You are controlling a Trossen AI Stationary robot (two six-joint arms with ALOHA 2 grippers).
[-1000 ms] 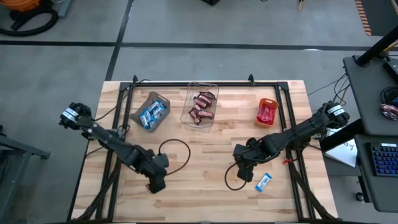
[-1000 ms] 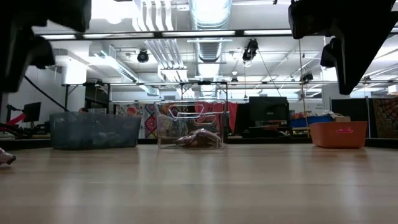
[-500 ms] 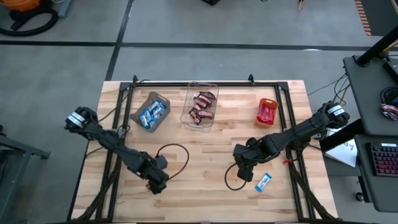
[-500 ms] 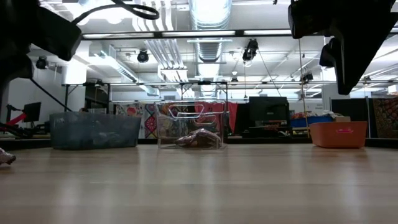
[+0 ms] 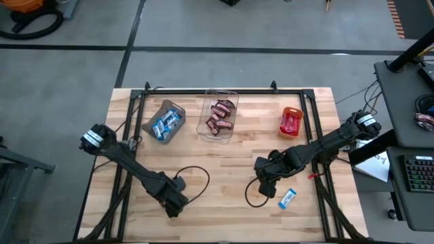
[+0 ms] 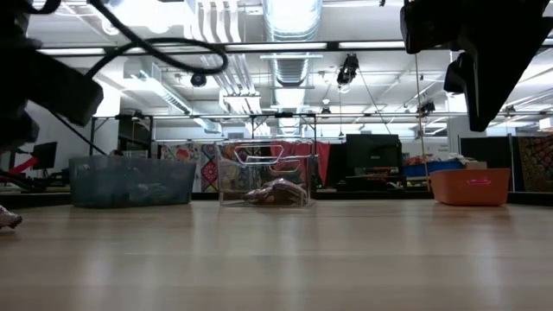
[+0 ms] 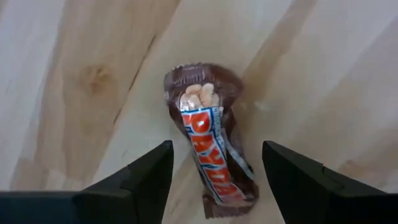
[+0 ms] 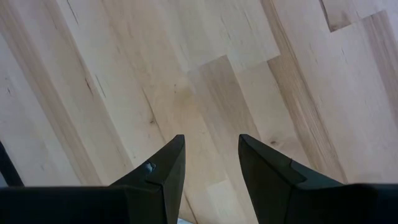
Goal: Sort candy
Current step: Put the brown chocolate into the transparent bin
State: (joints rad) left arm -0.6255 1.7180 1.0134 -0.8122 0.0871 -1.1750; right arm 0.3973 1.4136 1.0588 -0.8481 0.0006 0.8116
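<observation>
A dark brown wrapped candy bar lies flat on the wood. My left gripper hangs over it near the table's near edge, open, one finger on each side of the bar and apart from it. In the high view the gripper hides the bar. My right gripper is open over bare wood on the right half of the table. A blue-and-white candy lies just to the near right of it.
Three bins stand in a row toward the far edge. The grey bin holds blue-and-white bars, the clear bin dark brown ones, and the orange bin red ones. A loose black cable loops beside the left gripper.
My left gripper has moved a little toward the table's near edge, and has come down. Its arm has swung in over the table's left side. The right arm has kept still.
</observation>
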